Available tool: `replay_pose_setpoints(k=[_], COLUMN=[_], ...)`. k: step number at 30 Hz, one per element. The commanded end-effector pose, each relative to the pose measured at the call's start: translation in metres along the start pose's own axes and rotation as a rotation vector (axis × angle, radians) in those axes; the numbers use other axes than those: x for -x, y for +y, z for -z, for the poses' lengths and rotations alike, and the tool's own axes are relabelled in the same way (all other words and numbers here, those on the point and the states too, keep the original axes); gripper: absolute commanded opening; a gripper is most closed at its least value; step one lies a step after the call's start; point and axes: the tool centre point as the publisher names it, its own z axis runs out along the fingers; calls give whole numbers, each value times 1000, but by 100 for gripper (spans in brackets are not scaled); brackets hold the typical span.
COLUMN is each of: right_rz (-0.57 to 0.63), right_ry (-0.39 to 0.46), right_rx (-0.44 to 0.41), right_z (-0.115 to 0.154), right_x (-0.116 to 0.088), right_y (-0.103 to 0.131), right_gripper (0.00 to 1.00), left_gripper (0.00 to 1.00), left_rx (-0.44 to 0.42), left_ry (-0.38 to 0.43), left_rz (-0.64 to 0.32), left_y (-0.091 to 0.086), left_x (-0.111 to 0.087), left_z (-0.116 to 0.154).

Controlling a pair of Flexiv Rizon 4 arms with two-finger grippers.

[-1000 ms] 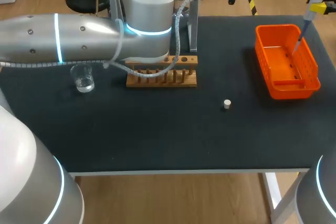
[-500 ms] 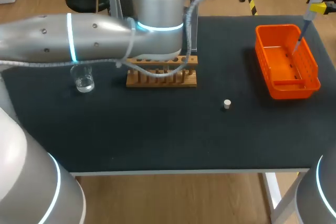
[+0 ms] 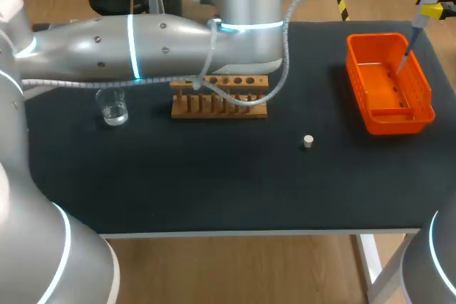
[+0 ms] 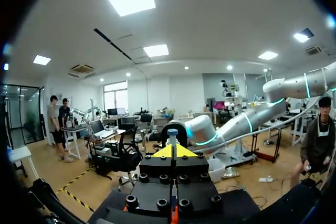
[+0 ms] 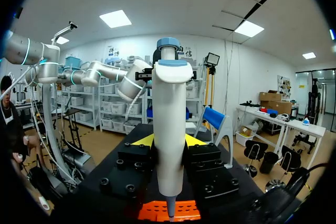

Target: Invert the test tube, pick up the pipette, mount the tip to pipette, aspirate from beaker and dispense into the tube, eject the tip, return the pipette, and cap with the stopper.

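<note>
Between the fingers of the right gripper (image 5: 168,141) stands the pipette (image 5: 170,103), upright, with a white body and a blue head above the fingers. Both yellow tips bear on its body from opposite sides, so this gripper is clamped on it. Directly under the gripper, the pipette's thin lower end hangs over the opening of the orange basket (image 3: 425,94). Whether that end is below the basket's rim cannot be told.

Left arm (image 3: 142,40): enters from the left, passes above the wooden rack (image 3: 219,101) and extends past the middle.

Left gripper (image 4: 175,151): located beyond the far edge of the table (image 3: 214,183), levelled toward the right gripper. Its yellow tips are drawn together with only a thin slit between them, and no item is visibly gripped. Straight ahead of the tips, well apart, is the blue head of the pipette.

Other items, referred to the left gripper:
- Rack: behind and below it, on the table, under the arm's wrist section.
- Beaker (image 3: 114,107): far behind it, near the rack's end, holding a little clear liquid.
- Stopper (image 3: 308,141): small and white, lying free on the table between rack and basket, well apart from both grippers
</note>
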Motion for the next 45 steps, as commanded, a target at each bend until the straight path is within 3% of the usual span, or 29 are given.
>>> replay_pose_setpoints(k=[1,22,45], right_rz=[0,0,0], right_ry=[-1,-1,-1], right_rx=[-4,-4,-4], right_z=[0,0,0], right_x=[0,0,0], right_y=[1,1,1], right_gripper=[0,0,0], left_gripper=[0,0,0], left_rx=[-9,1,11], left_ry=[-1,40,91], left_rz=[-13,-4,29], left_y=[3,7,13], left_x=[7,17,7], left_z=[-33,-59,-69])
